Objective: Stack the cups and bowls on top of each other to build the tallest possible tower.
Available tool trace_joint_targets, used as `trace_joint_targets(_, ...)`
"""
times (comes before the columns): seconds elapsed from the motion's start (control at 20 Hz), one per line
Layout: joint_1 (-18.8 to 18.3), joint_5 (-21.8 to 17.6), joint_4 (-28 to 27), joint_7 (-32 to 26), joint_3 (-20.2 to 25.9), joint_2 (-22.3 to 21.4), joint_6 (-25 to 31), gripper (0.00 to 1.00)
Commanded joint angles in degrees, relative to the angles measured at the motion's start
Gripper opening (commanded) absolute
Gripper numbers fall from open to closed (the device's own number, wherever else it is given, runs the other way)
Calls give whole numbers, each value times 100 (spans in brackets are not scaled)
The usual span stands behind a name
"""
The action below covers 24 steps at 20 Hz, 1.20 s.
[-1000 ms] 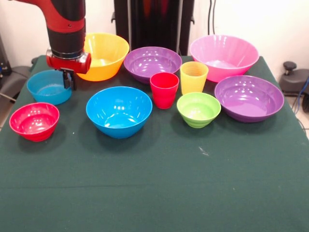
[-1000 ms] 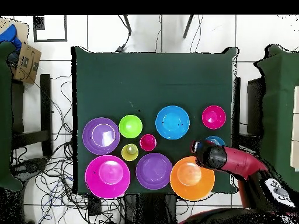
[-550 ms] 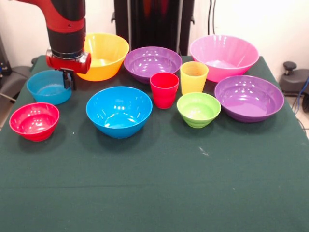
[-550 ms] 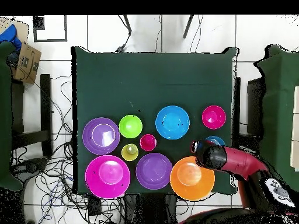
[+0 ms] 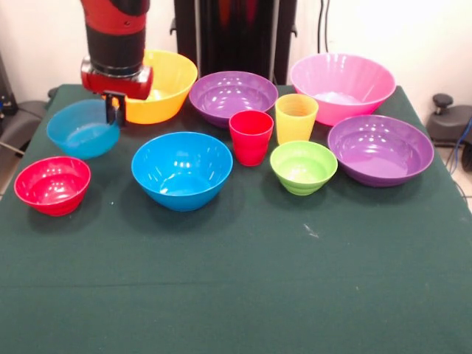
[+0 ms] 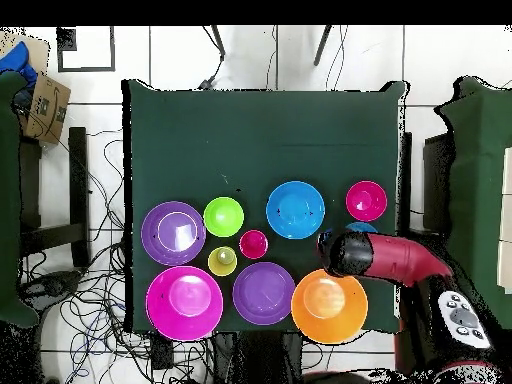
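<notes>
Pinching the small blue bowl (image 5: 82, 129) by its rim, the hand (image 5: 113, 110) holds it tilted off the surface (image 5: 243, 273), so it might slip.

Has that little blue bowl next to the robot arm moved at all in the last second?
Yes. The small blue bowl, gripped at its rim by the gripper, has tilted and lifted, shifting slightly toward the large yellow bowl.

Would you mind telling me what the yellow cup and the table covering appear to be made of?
The yellow cup looks like ribbed plastic, faintly glossy. The table covering looks like dark green cloth, probably felt: matte, no reflections, with small lint specks.
</notes>
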Motion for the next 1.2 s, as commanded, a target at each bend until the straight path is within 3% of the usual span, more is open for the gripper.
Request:
trace_joint_targets(0.05,538,235,-750,-28,233,-533,1480,0)
trace_joint_targets(0.3,587,377,-1054,-102,375,-668,2124,0)
trace_joint_targets(0.65,793,581,-1313,151,476,-646,2507,0)
trace_joint_targets(0.85,1074,913,-1369,716,527,-502,2355,0)
trace_joint_targets(1.2,1713,1342,-1358,1655,185,-289,1927,0)
